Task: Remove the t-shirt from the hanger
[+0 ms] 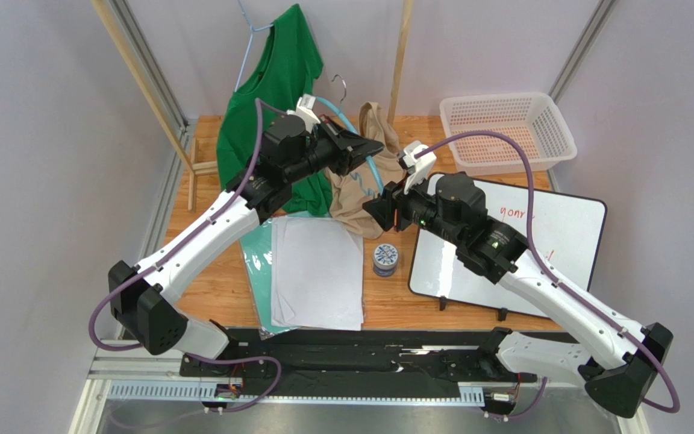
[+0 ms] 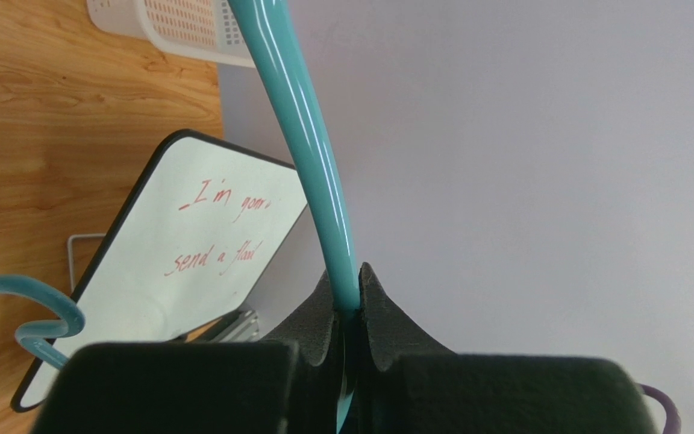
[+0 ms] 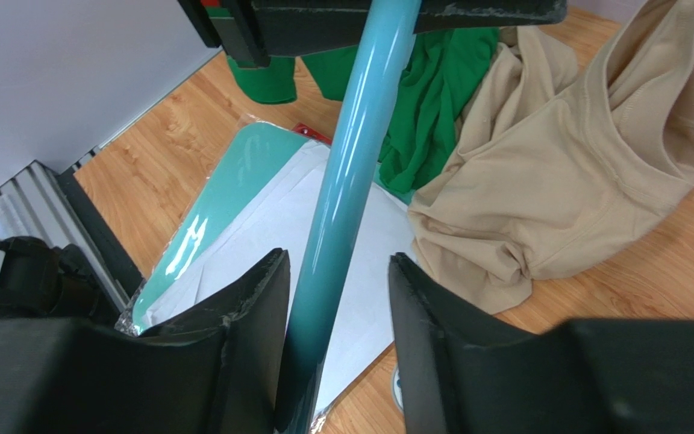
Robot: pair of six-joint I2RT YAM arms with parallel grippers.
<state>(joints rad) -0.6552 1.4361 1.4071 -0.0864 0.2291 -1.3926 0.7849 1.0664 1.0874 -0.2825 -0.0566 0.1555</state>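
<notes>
The beige t-shirt lies crumpled at the far middle of the desk. The teal hanger is raised just above it. I cannot tell whether any part of the hanger is inside the t-shirt. The left end effector is closed tight on the hanger bar. The right end effector is partly open, with the bar between its fingers, not clamped.

Hanger: teal plastic hanger, glossy round bar, raised off the tabletop and tilted, one arm pinched in the left end effector.
T-shirt: beige cotton t-shirt, crumpled, bunched beside the hanger, lower folds resting on the tabletop.
</notes>
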